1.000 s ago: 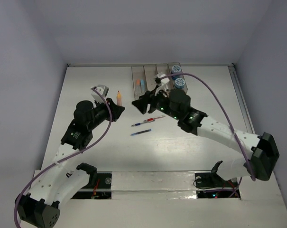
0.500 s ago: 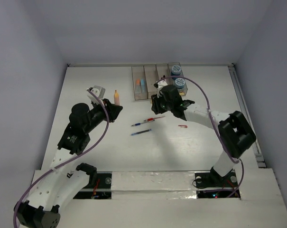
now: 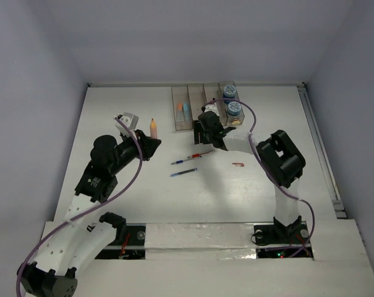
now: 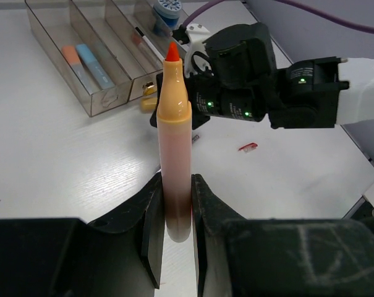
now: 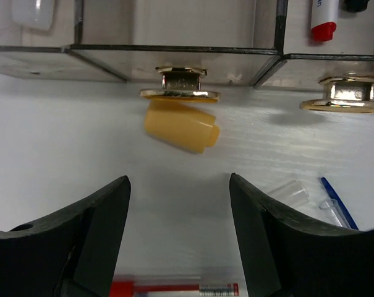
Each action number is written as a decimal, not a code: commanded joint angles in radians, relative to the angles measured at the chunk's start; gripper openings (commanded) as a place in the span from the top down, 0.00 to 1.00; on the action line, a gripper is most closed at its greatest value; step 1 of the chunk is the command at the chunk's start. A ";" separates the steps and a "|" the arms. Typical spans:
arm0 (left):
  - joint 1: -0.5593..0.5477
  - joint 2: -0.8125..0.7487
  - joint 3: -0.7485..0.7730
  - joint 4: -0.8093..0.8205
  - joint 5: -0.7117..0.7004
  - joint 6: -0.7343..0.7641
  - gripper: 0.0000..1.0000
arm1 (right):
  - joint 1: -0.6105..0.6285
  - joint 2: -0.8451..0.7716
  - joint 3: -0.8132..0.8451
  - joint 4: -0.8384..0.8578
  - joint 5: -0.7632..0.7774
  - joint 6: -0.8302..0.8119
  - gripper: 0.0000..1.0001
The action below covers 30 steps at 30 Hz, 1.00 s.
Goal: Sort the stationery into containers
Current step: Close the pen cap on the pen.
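Note:
My left gripper [image 4: 174, 210] is shut on an orange marker [image 4: 174, 136], held upright with its red tip up; it also shows in the top view [image 3: 153, 128]. My right gripper [image 5: 179, 182] is open and empty, low over the table before the containers [image 5: 174, 59]. A small yellow-orange cap-like piece [image 5: 182, 127] lies just ahead of its fingers, against a bin's front. The row of bins [image 3: 202, 108] holds pink and blue sticks [image 3: 183, 111] and two blue-white rolls [image 3: 234, 109]. A red pen [image 3: 201, 154] and two blue pens [image 3: 184, 172] lie on the table.
A small red cap [image 3: 238, 165] lies right of the pens. A clear cap [image 5: 289, 192] and a blue pen tip [image 5: 338, 204] lie by my right finger. A red-white marker [image 5: 323, 18] lies in one bin. Walls close the table's back and sides.
My right arm has folded back, and its gripper has moved right and closer to the bins' front. The red cap has come into view. My left gripper has lifted the marker slightly.

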 commanded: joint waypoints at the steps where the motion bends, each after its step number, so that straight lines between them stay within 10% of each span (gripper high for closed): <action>1: -0.008 -0.012 0.018 0.023 -0.001 0.015 1.00 | -0.002 0.038 0.076 0.047 0.072 0.081 0.29; 15: -0.037 -0.005 0.021 0.020 -0.005 0.019 1.00 | -0.002 0.149 0.135 0.093 0.170 0.125 0.38; 22: -0.037 -0.005 0.022 0.020 -0.007 0.021 1.00 | 0.022 0.123 0.091 0.108 0.198 0.122 0.66; 30: -0.037 -0.009 0.022 0.022 -0.004 0.019 1.00 | 0.163 0.028 -0.007 0.042 0.176 0.237 0.71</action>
